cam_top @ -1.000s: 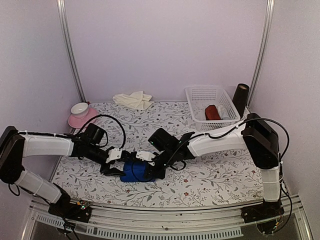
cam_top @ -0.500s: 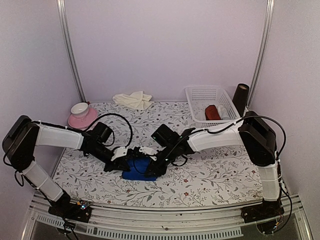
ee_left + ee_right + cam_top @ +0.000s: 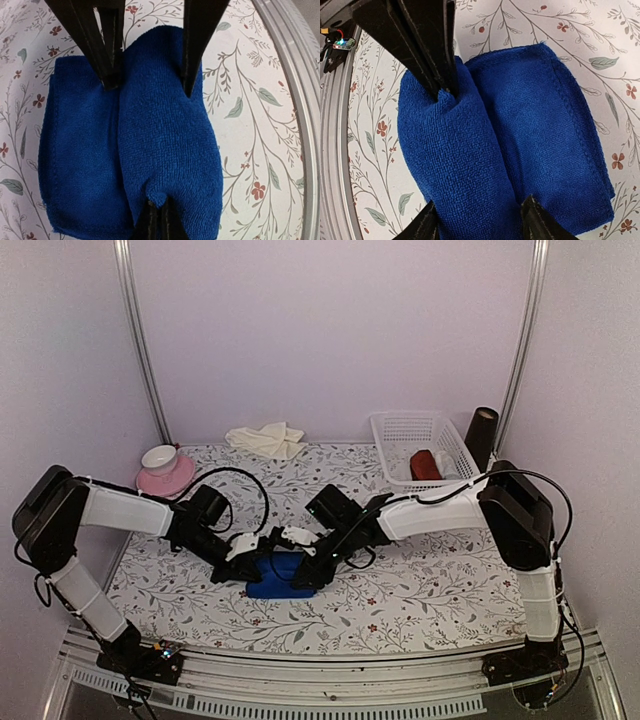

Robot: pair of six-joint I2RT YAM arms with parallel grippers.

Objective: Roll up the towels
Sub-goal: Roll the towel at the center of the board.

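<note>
Blue towel (image 3: 270, 585) lay on the flowered table (image 3: 450, 580), near the front edge and between my two arms. It was partly rolled: a fat rolled half lay against a flat, folded half, the two touching along one long seam. My left gripper (image 3: 158, 215) had its fingers pressed tight together on one end of the roll, pinching a small tuck of blue pile; from the right wrist camera the cloth dimpled where those tips bit in. My right gripper (image 3: 480, 220) was at the opposite end with its fingers spread, one on each side of the rolled half, tips down at the cloth. I could not tell whether its pads were pressing the towel or merely flanking it. Seen from above, both wrists angled inward and met over the towel, hiding part of it. Cream towel (image 3: 265, 438) sat crumpled and unrolled at the far edge of the table, well apart from both arms. White basket (image 3: 400, 422) stood at the far right, with a dark red roll (image 3: 425, 465) inside it. A dark cylinder (image 3: 482, 435) stood upright just beside the basket. A pink saucer (image 3: 160, 480) carrying a white cup (image 3: 159, 457) sat at the far left.
</note>
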